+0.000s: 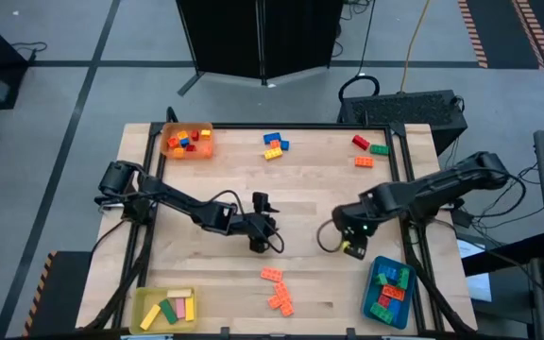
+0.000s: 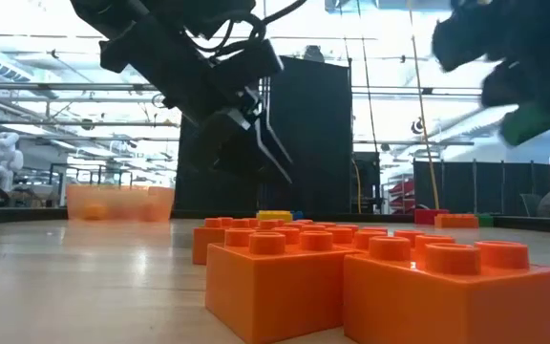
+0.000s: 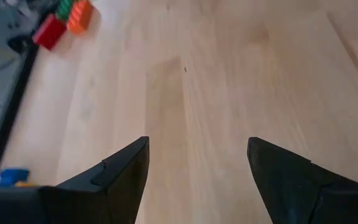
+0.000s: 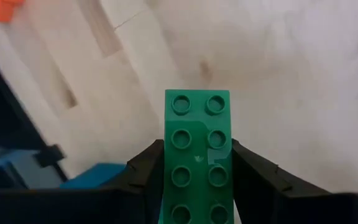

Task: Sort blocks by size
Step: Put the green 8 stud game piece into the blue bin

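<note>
My right gripper (image 1: 349,244) is shut on a long green brick (image 4: 197,143) above the table's middle right, close to the blue tray (image 1: 388,291). The low view shows this brick (image 2: 535,119) high above the tabletop. My left gripper (image 1: 259,240) hangs open and empty over bare wood at the table's centre; its fingers (image 3: 129,168) stand wide apart. Several orange bricks (image 1: 277,289) lie flat on the table toward the near edge. More loose bricks lie at the far edge: a blue and yellow group (image 1: 274,144) and a red, green and orange group (image 1: 368,151). My right gripper pinches the green brick's two long sides (image 4: 168,163) between its two fingers, at the end nearest the wrist. The brick runs along the fingers and sticks out past their tips, studs toward the wrist camera. It is lifted clear of the table.
An orange tray (image 1: 187,142) with small bricks stands at the far left corner. A yellow tray (image 1: 163,310) with long bricks stands at the near left, and the blue tray holds several bricks at the near right. Black frame rails run along the table's sides.
</note>
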Controlling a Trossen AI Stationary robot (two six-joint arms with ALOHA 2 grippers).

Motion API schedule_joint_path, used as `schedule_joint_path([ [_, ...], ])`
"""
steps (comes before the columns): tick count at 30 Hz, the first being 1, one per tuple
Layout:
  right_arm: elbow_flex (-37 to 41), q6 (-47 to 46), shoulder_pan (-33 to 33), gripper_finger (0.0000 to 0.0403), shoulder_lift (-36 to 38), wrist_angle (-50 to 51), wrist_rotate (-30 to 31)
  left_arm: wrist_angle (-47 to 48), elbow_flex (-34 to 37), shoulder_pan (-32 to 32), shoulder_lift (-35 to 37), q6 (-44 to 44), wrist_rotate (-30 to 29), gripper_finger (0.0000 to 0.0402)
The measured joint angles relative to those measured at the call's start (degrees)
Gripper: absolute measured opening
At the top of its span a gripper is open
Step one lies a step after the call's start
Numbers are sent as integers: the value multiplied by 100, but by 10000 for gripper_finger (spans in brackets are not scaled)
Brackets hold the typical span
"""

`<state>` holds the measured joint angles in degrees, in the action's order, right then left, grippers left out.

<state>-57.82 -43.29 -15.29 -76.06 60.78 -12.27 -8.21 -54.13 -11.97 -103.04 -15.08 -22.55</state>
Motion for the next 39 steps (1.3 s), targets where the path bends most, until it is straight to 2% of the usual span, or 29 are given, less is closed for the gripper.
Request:
schedule_joint_path([
  [6,0,-1653,-854,138,346,81,-10,-327,-2,13,0,-446,0,272],
  [11,0,-3017,-1769,142,360,29,-9,-516,-2,49,0,-683,2,272],
  [18,-4,-4822,-2965,144,286,-942,76,-614,-2,178,0,-790,52,272],
  [25,-7,-5687,-3697,151,-68,-1222,655,-826,-2,223,0,-786,506,272],
  [30,-7,-5979,-4019,156,-427,-1329,638,-854,-2,199,0,-788,734,272],
  [39,-7,-6350,-4187,159,-798,-1432,632,-1047,-2,237,0,-827,726,272],
])
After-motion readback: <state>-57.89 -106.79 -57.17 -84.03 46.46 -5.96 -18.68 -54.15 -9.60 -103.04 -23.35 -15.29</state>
